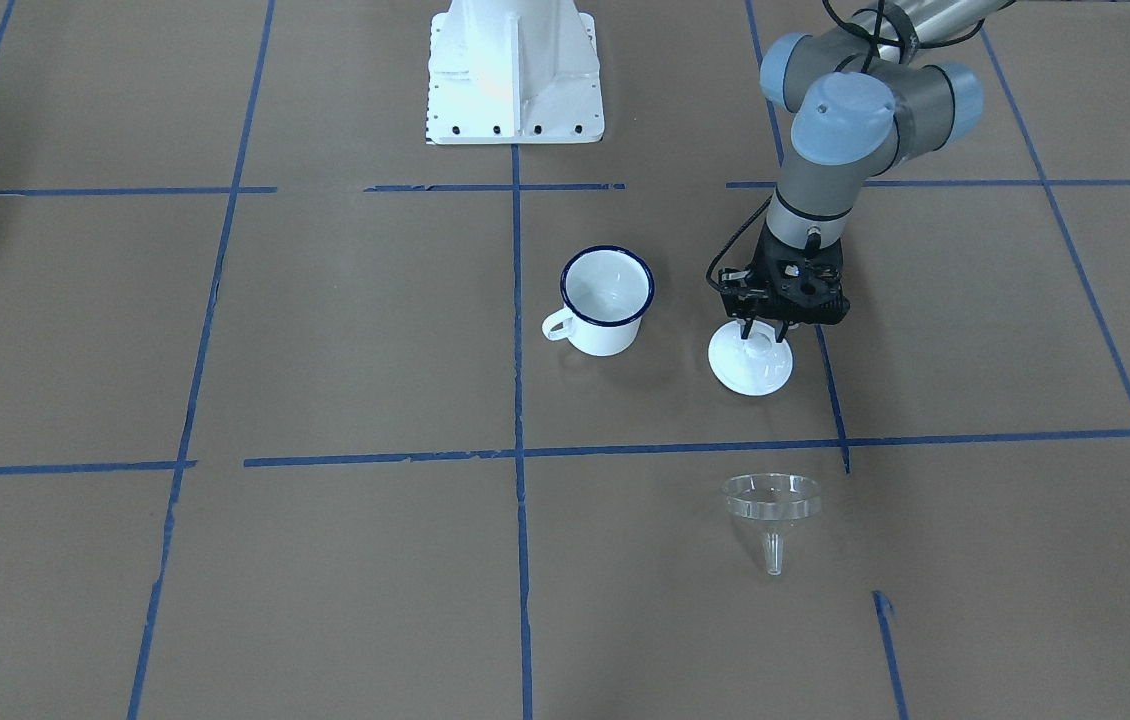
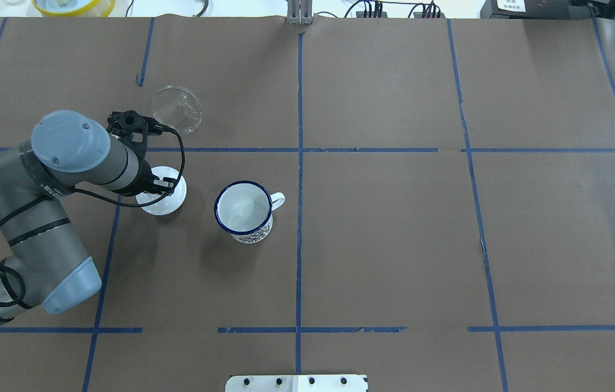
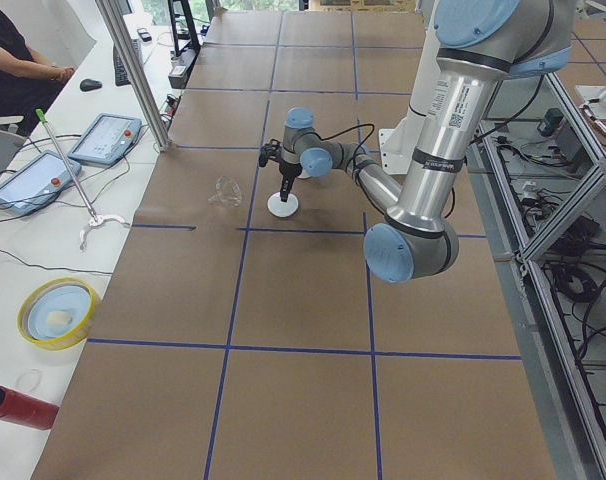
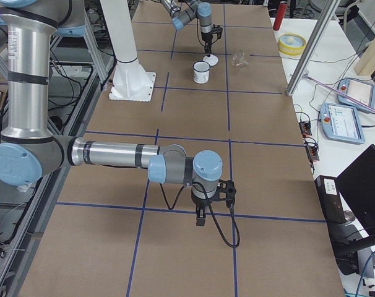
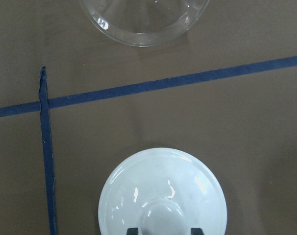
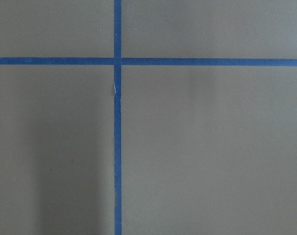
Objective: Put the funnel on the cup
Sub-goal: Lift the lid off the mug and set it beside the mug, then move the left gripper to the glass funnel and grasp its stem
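Observation:
The clear funnel [image 1: 771, 500] lies on its side on the brown table and also shows at the top of the left wrist view [image 5: 143, 19]. The white cup with the dark blue rim [image 1: 605, 300] stands upright and open, to one side [image 2: 244, 211]. My left gripper [image 1: 761, 330] points straight down between them, its fingers open around the knob of a round white lid [image 5: 163, 191] that rests on the table. My right gripper [image 4: 200, 219] hangs low over the table far from these things. It is open.
Blue tape lines [image 5: 153, 85] cross the table between the lid and the funnel. The robot's white base [image 1: 515, 80] stands behind the cup. The right wrist view shows only bare table and tape.

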